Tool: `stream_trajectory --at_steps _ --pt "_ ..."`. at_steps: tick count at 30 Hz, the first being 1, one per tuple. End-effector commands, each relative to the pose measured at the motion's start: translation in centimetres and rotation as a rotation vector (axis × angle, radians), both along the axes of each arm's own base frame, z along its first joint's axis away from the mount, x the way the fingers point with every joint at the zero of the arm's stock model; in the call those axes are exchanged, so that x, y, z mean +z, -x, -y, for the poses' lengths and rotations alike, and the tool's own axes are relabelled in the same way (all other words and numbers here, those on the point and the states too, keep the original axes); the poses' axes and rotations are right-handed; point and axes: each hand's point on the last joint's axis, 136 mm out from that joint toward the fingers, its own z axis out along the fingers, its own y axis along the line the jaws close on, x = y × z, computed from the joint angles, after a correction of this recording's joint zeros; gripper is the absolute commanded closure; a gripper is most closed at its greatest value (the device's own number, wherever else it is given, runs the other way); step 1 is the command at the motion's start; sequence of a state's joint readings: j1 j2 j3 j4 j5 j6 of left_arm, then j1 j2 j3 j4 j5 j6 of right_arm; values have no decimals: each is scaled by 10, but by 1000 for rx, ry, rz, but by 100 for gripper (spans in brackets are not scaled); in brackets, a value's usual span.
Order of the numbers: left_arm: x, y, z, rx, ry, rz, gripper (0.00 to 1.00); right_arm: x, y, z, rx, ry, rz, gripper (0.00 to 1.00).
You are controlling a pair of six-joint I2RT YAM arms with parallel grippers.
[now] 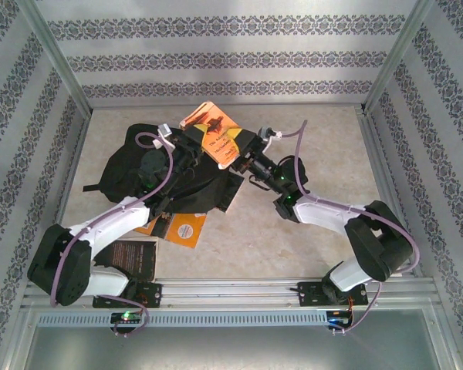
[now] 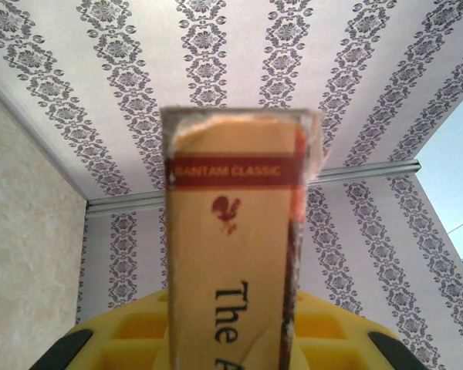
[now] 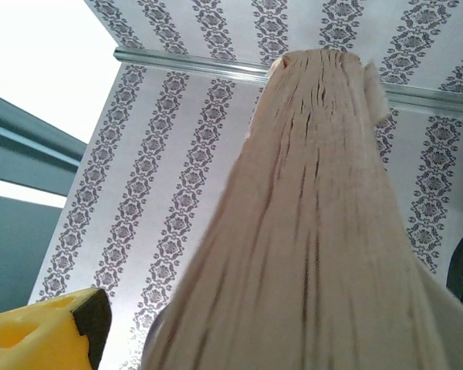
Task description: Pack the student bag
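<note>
Top view: the student bag [image 1: 135, 173] lies flat on the counter [image 1: 309, 239], left of centre. Above its right edge an orange paperback [image 1: 216, 131] hangs between 2 arms, the left tool [image 1: 189, 148] on one side and the right tool [image 1: 247, 159] on the other. 2 more books lie near the left arm: an orange one [image 1: 181, 229] and a dark one [image 1: 133, 260].

Left wrist view: the paperback's spine stands between yellow fingers [image 2: 123, 335], so the left tool is clenched on it. The grip itself can be made out from above.

Right wrist view: the page edges loom close, with 1 yellow finger [image 3: 38, 335] beside them. This tool does not grip yet.

Risk: if the left tool releases before the right holds firmly, the paperback may fall onto the bag, not into it. The bag's opening cannot be made out.
</note>
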State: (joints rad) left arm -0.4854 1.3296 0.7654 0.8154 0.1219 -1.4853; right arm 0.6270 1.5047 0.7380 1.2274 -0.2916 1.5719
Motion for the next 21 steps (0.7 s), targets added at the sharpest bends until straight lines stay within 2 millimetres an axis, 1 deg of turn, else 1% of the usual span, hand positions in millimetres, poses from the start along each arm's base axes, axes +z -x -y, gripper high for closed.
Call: stream_trajectory --at_steps 1,5,10,13,16,19,21 --pt "20 7 -6 28 10 52 100 25 10 19 -45 -51 85 20" --pt "18 7 -9 40 -2 52 100 22 15 26 -58 -37 86 23" --pt "15 6 -6 30 -10 42 100 29 20 24 -43 -28 118 27" --pt "14 6 -5 23 -10 39 100 33 21 19 -32 -9 140 34" --pt "13 7 -5 24 -17 37 100 31 18 15 -39 23 140 41" --pt "10 8 -6 27 -28 31 100 24 15 14 -55 57 124 42" --pt "8 8 -6 28 -38 26 100 18 13 13 -63 97 109 39"
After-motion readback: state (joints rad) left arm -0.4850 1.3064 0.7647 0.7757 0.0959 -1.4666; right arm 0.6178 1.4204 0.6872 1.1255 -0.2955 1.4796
